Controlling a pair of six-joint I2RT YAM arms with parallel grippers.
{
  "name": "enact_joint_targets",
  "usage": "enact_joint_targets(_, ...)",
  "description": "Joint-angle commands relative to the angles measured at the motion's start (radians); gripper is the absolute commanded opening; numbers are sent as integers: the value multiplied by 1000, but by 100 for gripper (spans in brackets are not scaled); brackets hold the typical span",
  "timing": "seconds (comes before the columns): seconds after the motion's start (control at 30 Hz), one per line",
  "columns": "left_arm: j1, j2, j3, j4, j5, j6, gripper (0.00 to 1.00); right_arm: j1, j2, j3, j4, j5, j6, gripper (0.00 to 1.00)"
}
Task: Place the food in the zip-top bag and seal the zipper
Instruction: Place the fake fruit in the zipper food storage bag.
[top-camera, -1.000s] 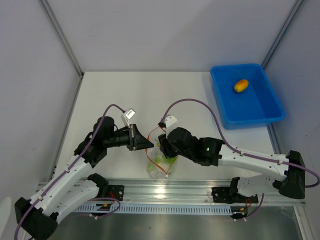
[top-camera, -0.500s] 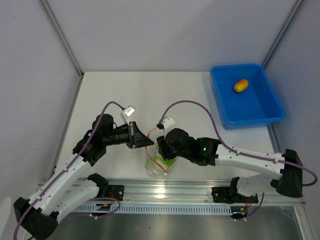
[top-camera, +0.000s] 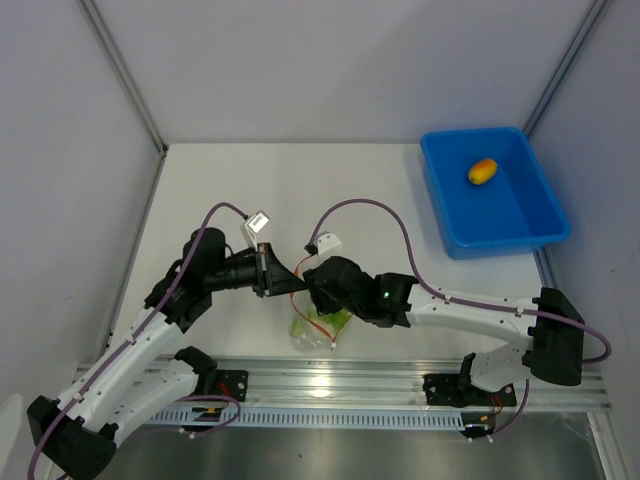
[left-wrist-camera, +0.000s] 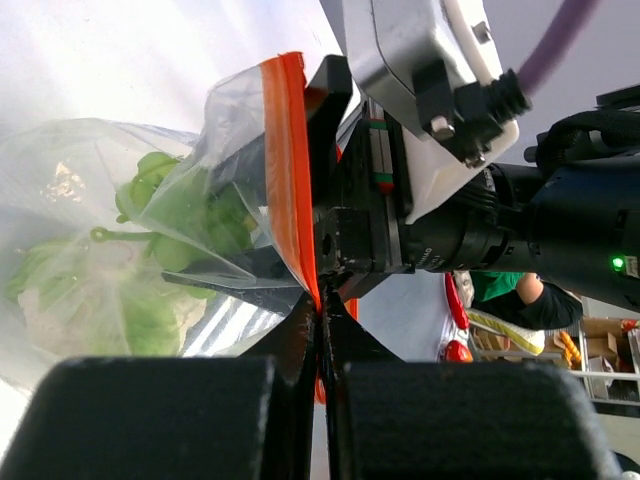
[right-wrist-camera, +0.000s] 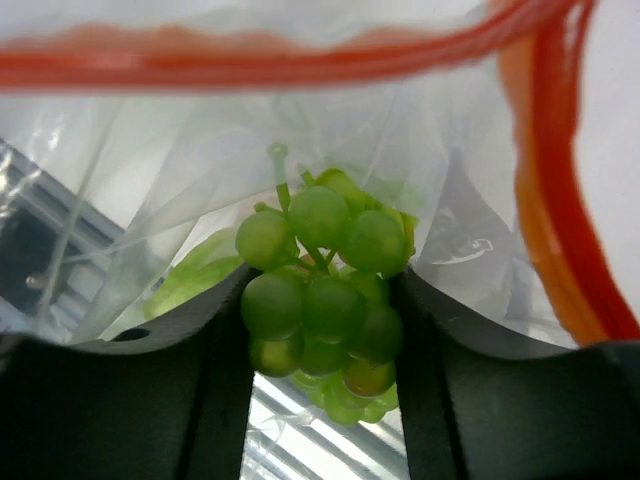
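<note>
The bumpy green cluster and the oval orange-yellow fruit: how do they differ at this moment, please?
The bumpy green cluster is held by the right gripper inside the clear crinkly zip-top bag; the oval orange-yellow fruit lies untouched in the blue rectangular plastic tray. The cluster is knobbly, the fruit smooth. Both are small toy foods.

No legible text, label, brand or number in any view. White housing (top-camera: 258, 223) on the left wrist bears a label; its dark print too small to tell.
</note>
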Motion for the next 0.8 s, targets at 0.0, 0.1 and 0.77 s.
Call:
enact_joint_targets(0.0, 4, -21, 5, 45, 12, -9, 1, -4, 8, 45, 59, 46, 26, 54)
enact_joint_targets(0.1, 4, -21, -1, 55, 14, -16, 1, -4, 8, 45, 56, 46, 28, 71)
enact_joint_targets(0.77, 4, -11, -13, 68, 17, -16, 1, 2, -153, 36, -19, 120, 20, 80)
